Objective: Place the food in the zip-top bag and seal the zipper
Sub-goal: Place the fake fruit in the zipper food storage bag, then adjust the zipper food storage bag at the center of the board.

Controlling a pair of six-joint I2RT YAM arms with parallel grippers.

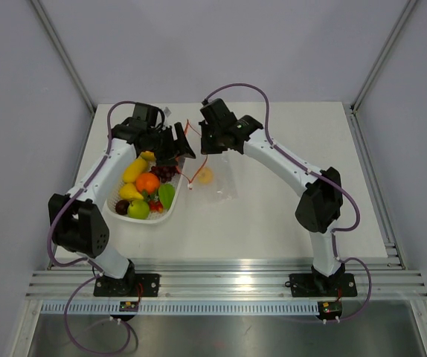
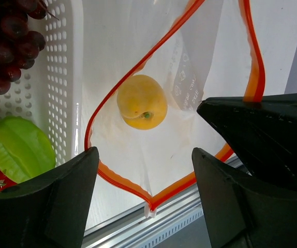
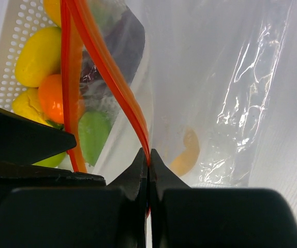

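The clear zip-top bag lies right of the basket with its mouth lifted and open. A yellow-orange fruit sits inside it, and it also shows in the left wrist view and dimly through the plastic in the right wrist view. The red-orange zipper forms an open loop. My right gripper is shut on one side of the zipper strip and holds it up. My left gripper is open at the mouth's corner, touching nothing.
A white perforated basket stands left of the bag, holding an orange, a green apple, yellow fruits, purple grapes and a green star fruit. Metal rails run along the table's near edge.
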